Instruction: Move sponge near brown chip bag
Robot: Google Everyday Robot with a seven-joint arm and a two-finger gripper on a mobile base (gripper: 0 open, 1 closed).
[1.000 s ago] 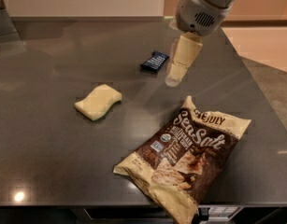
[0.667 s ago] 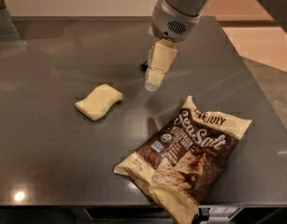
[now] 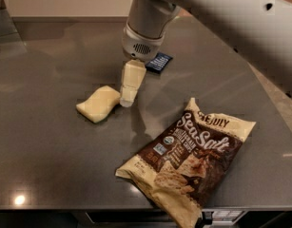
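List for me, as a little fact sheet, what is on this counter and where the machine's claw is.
Surface: dark grey counter
Item to move: sponge, pale yellow, lying flat left of centre
Destination: brown chip bag, lying at the front right, apart from the sponge
Other item: dark blue snack bar wrapper, further back
Claw: gripper points down at the sponge's right edge; whether it touches cannot be told
Status: sponge not yet near the bag
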